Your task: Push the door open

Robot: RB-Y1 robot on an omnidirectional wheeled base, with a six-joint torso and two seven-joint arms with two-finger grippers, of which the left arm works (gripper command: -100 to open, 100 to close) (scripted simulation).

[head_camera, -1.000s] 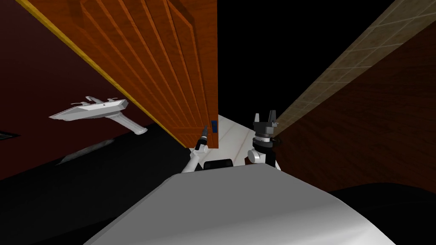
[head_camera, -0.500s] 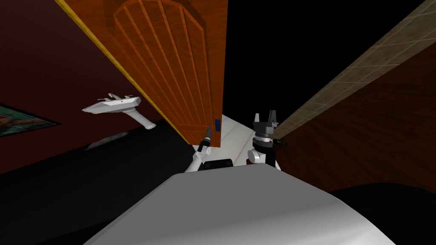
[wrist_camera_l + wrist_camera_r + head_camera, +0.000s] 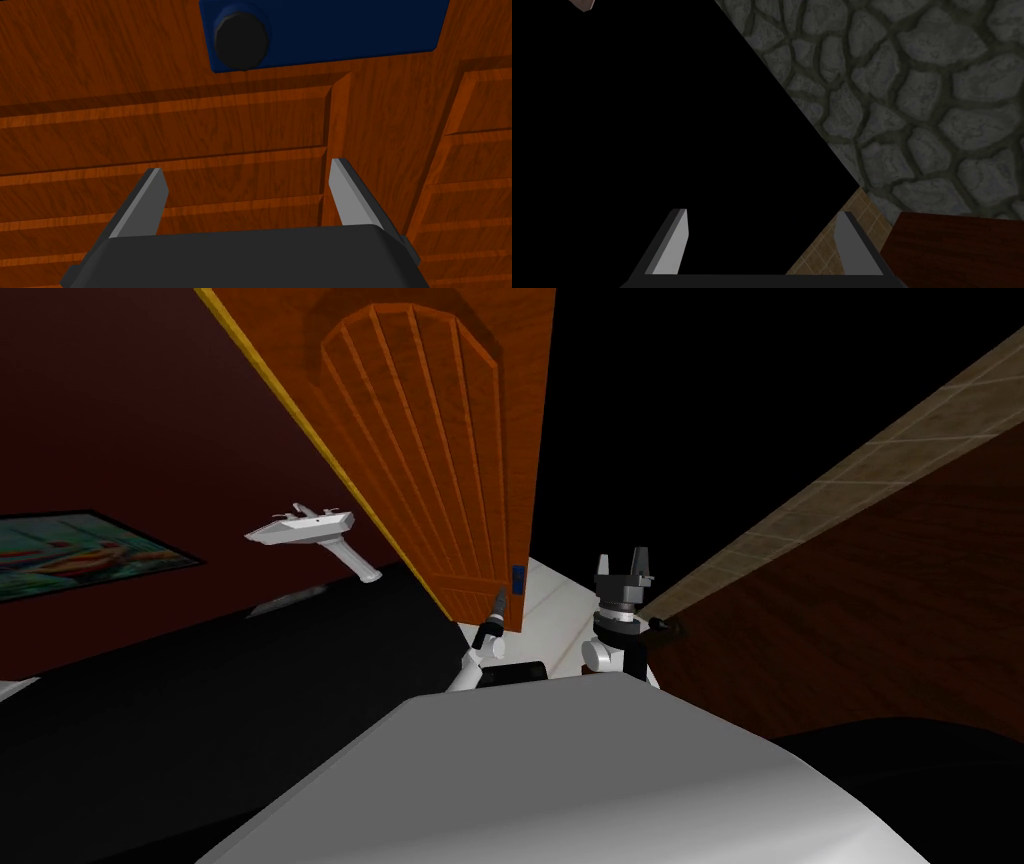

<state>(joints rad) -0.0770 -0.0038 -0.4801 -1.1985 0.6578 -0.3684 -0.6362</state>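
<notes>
— Which step are you on?
— The push itself, I judge. My left claw (image 3: 246,168) faces the brown door (image 3: 200,130) at close range, fingers wide and empty. I can't tell whether the tips touch. The dark knob (image 3: 241,36) on its blue plate (image 3: 350,25) lies just beyond them.
— Next?
— Drive forward near the knob edge so the door swings wider. My right claw (image 3: 622,560) hangs alongside, wide, empty.
</notes>
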